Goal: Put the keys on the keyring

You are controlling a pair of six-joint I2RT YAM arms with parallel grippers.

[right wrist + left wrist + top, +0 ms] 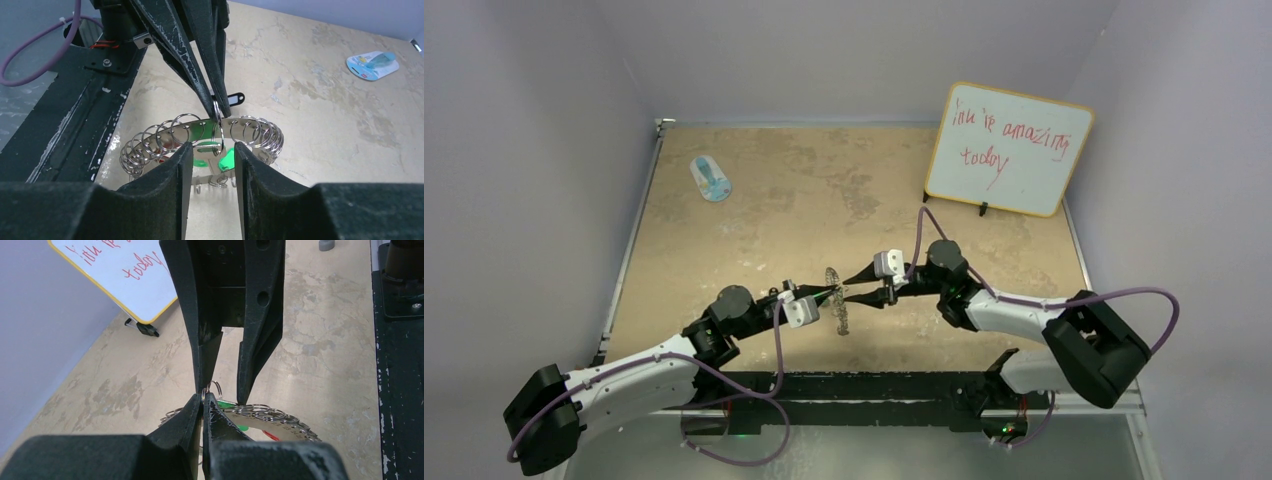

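Note:
The keyring (pixel 838 302) is held up above the table between both grippers. In the right wrist view the keyring (pixel 252 131) is a flat silver ring with many wire loops round its rim. My left gripper (pixel 829 296) is shut on one wire loop (pixel 218 125) at the rim, which also shows in the left wrist view (pixel 214 388). My right gripper (pixel 209 148) is open, its fingers either side of that loop, touching nothing that I can see. A green tag (pixel 227 159), a red tag (pixel 270 435) and a black tag (pixel 235 98) show by the ring.
A blue-and-white oval object (pixel 711 178) lies at the far left of the table. A whiteboard (pixel 1009 148) with red writing leans at the far right. The black base rail (pixel 874 385) runs along the near edge.

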